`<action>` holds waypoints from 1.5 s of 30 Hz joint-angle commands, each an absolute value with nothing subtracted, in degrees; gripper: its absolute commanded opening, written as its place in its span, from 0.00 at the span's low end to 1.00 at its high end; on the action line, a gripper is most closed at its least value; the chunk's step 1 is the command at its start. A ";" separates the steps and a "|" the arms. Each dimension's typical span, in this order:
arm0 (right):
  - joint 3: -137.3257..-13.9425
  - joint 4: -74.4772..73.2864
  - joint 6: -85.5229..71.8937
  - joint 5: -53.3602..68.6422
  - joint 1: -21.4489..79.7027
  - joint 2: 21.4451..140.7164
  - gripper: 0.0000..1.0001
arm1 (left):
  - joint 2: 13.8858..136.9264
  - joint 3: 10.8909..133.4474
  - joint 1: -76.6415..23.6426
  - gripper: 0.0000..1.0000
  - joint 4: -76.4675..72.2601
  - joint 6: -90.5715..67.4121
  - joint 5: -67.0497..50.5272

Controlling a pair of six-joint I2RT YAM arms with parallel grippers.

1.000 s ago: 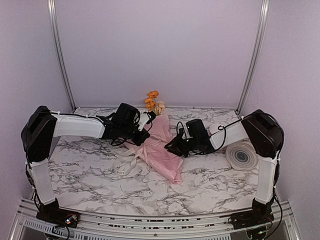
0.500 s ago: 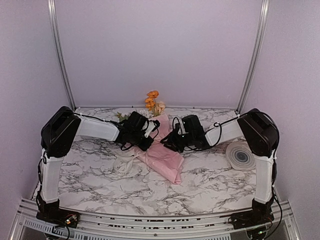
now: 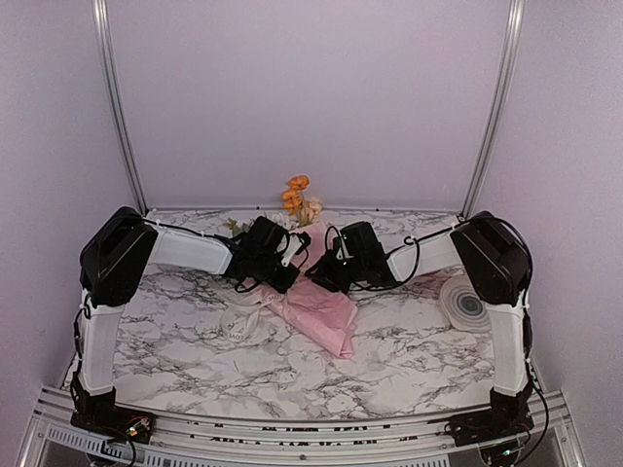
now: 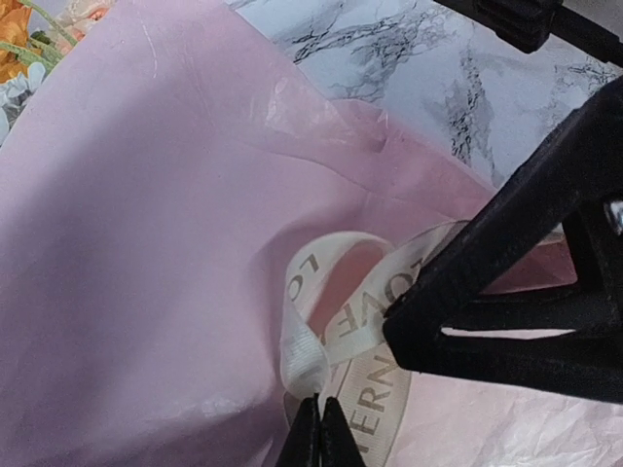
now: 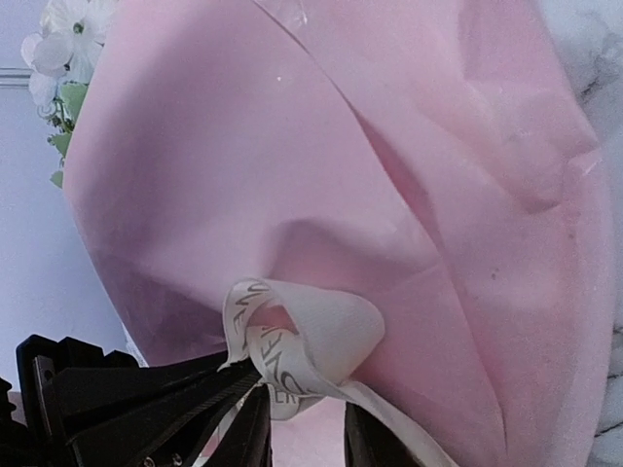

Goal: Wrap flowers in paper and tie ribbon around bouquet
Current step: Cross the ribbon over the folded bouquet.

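Of the flowers [image 3: 298, 196], the paper [image 4: 146, 214] hides all but heads.

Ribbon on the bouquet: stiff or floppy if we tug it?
Likely floppy: the ribbon curls into a soft loop where the left claw pinches it. Probably light. The paper under it looks thin and creased, so a hard tug may crumple it.

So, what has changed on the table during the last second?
The left arm's elbow swung inward, and the left gripper, shut on the ribbon, came slightly nearer over the bouquet. The right gripper slid left toward it. The flowers and the white roll stayed put.
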State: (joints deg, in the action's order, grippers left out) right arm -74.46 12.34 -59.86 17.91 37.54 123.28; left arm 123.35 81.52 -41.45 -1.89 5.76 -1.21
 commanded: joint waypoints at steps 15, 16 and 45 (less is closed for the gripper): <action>-78.86 8.74 -58.67 12.19 39.24 126.25 0.31 | 127.21 86.66 -40.51 0.00 -2.01 4.02 -1.22; -79.09 8.71 -59.38 12.06 39.28 126.62 0.29 | 126.92 86.13 -40.46 0.00 -2.71 3.90 -1.30; -76.73 9.63 -56.99 20.76 38.48 121.88 0.00 | 123.63 82.44 -39.38 0.00 -4.65 4.97 -2.50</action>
